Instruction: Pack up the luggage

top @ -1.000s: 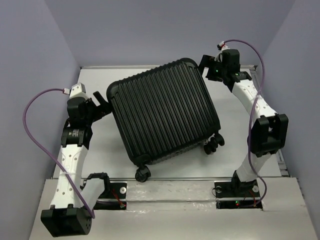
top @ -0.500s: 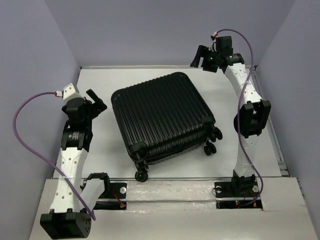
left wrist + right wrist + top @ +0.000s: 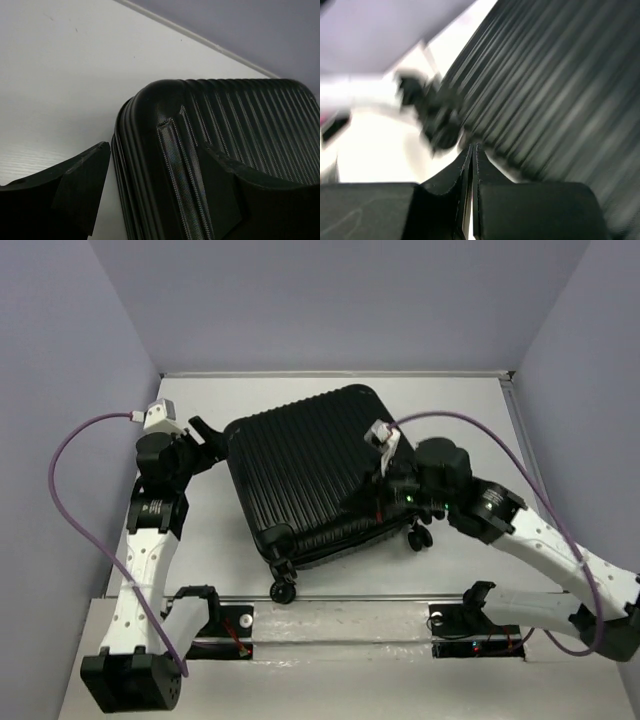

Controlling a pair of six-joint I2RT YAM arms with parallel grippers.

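Luggage [image 3: 320, 475] lies shut and flat, ribbed shell up, in the middle of the white table [image 3: 450, 410], turned a little askew. The left gripper [image 3: 205, 435] stands open at its far-left corner, one finger on each side — the right gripper [image 3: 388, 483] hangs over the near-right part of the shell, fingers pressed together, holding nothing. The luggage's black wheels [image 3: 284, 590] point toward the near edge.

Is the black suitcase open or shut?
Shut. The suitcase lies flat, both ribbed shells pressed together, no lining showing.
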